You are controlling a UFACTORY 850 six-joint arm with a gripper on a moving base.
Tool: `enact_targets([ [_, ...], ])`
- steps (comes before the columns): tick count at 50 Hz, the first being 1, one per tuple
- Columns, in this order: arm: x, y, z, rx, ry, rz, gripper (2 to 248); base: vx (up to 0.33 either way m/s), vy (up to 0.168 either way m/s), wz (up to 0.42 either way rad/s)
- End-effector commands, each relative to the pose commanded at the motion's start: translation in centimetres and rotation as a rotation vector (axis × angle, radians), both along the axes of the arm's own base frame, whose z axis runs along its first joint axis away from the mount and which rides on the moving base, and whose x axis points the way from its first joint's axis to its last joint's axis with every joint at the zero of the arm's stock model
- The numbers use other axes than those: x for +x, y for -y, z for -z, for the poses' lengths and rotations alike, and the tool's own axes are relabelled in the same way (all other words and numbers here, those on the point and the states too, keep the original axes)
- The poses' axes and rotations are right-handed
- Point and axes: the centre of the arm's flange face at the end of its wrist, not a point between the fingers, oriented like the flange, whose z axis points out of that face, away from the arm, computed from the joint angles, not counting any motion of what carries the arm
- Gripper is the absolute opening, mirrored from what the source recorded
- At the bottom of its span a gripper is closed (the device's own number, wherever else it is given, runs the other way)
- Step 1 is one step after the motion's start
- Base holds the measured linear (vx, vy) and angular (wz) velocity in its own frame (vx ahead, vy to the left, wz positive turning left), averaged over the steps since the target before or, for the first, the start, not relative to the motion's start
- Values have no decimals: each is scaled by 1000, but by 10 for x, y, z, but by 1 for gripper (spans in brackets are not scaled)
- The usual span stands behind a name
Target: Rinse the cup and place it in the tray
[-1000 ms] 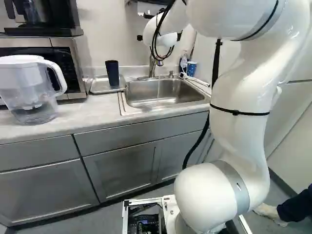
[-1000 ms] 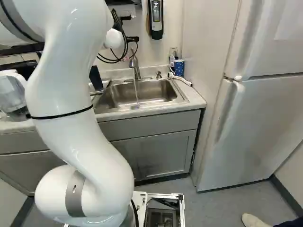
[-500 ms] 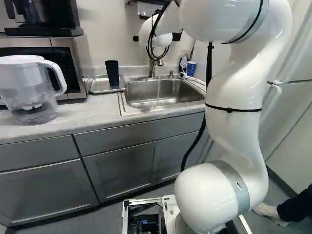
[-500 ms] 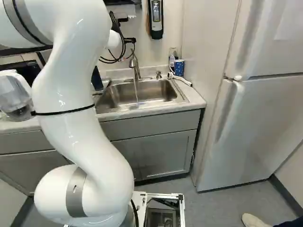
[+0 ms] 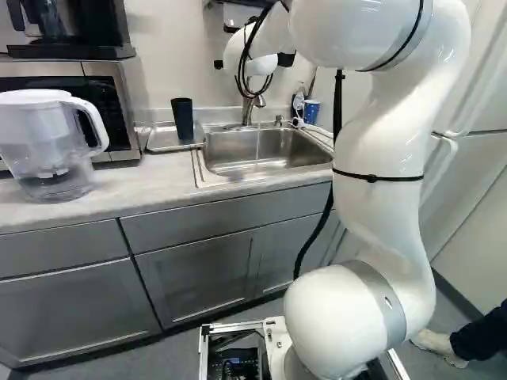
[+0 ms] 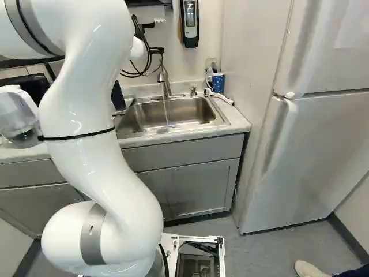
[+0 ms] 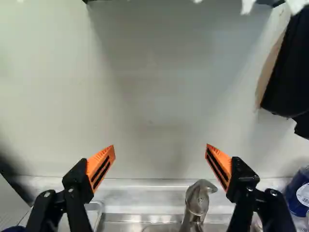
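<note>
A black gripper (image 5: 287, 60), its orange-padded fingers (image 7: 100, 166) spread wide and holding nothing, faces the wall above a sink (image 6: 173, 112) where water runs from the faucet (image 7: 197, 200). To the sink's left, a dark cup (image 5: 182, 119) stands upright on the tray (image 5: 161, 142), near a water pitcher (image 5: 43, 146).

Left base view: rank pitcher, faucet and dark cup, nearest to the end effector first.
1. Faucet, behind the sink
2. Dark cup, on the tray left of the sink
3. Pitcher, on the counter, far left
</note>
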Motion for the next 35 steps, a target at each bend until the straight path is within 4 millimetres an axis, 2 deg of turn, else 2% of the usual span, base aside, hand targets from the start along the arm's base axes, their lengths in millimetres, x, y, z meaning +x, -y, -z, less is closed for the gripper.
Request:
enact_targets([
  [35, -1, -6, 8, -20, -89, -3, 247, 0, 0, 0],
])
